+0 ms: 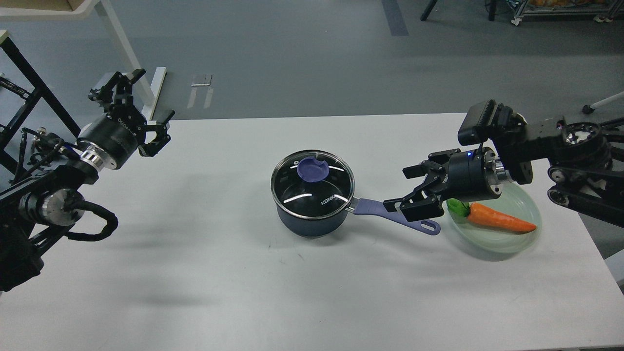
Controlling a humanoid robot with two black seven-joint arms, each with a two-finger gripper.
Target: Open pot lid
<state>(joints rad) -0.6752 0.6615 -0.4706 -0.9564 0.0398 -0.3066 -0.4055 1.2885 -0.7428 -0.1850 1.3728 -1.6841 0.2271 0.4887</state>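
Lid (pixel 313 184) sits on pot (pixel 312 222); left gripper (pixel 146 105) and right gripper (pixel 404 187) jaws both gape.

The small round dark-blue saucepan (pixel 312 222) has a long periwinkle-purple handle (pixel 390 213). Its round clear glass lid (pixel 312 183) shows black beneath, with a silvery metal rim, a flat purple-blue knob (pixel 313 168) and white "KONKA" lettering. The flat rectangular worktop (pixel 292 292) is plain white. The round pale green glass plate (pixel 507 239) carries a bright orange carrot (pixel 497 219) with a green top. Both two-fingered hands, left (pixel 141 114) and right (pixel 407 187), are black. The floor (pixel 292 58) is grey.
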